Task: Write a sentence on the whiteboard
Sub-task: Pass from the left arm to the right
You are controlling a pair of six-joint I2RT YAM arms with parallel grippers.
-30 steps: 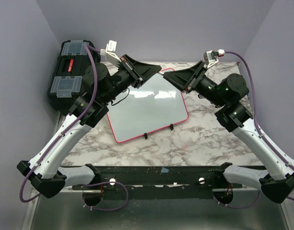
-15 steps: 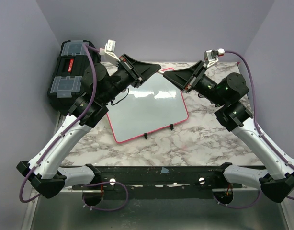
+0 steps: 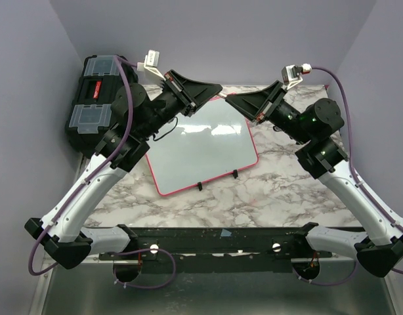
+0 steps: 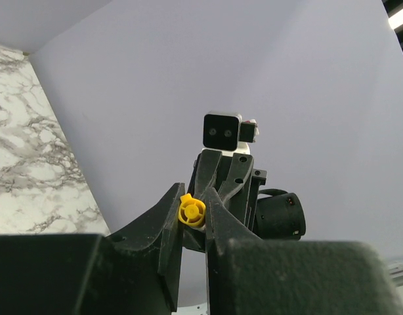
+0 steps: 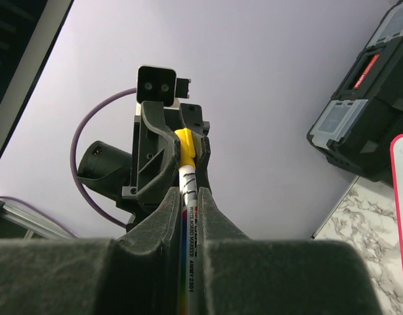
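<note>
Uncapping marker (image 5: 189, 216), seemingly, upper centre: left jaws pinch yellow cap (image 4: 191, 211), right jaws clamped round barrel. Next: pull straight apart over whiteboard (image 3: 201, 147).

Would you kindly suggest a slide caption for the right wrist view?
Right claw and left claw clamp one marker from opposite ends, black toolbox beyond.

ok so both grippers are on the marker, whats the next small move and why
Probably draw the two arms slightly apart along the marker to pull its cap off. The right gripper is shut on the barrel and the left gripper is shut on the yellow cap, tip to tip over the far edge of the whiteboard. The board looks blank, so the tip seems still covered.
</note>
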